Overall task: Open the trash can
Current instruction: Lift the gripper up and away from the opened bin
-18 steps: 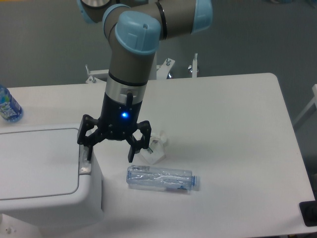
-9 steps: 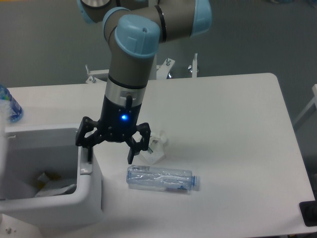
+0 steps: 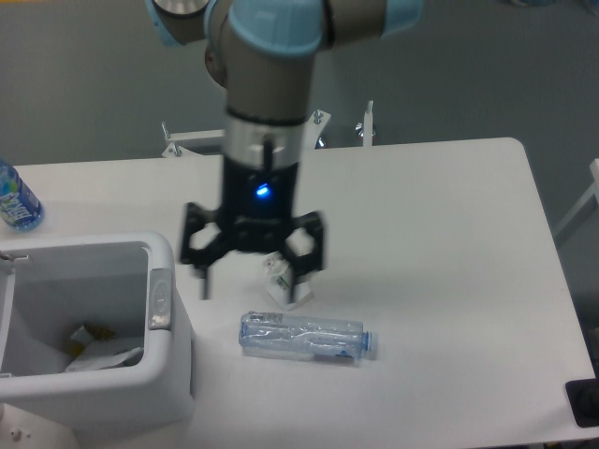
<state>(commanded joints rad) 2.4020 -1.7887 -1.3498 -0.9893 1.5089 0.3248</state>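
Observation:
The white trash can (image 3: 168, 374) stands at the front left of the table with its lid swung up and back, so the inside shows, with crumpled paper at the bottom. Its grey push-button latch (image 3: 160, 299) sits on the right rim. My gripper (image 3: 253, 273) is open and empty. It hangs just right of the can's rim, above the table, and looks blurred from motion. It touches nothing.
A clear plastic bottle (image 3: 304, 338) lies on its side in front of the gripper. A small white object (image 3: 285, 283) sits behind the gripper's right finger. A blue-labelled bottle (image 3: 16, 201) stands at the far left edge.
The trash can's lid went from shut to fully open. My gripper has lifted off the latch and moved right, away from the can's rim.

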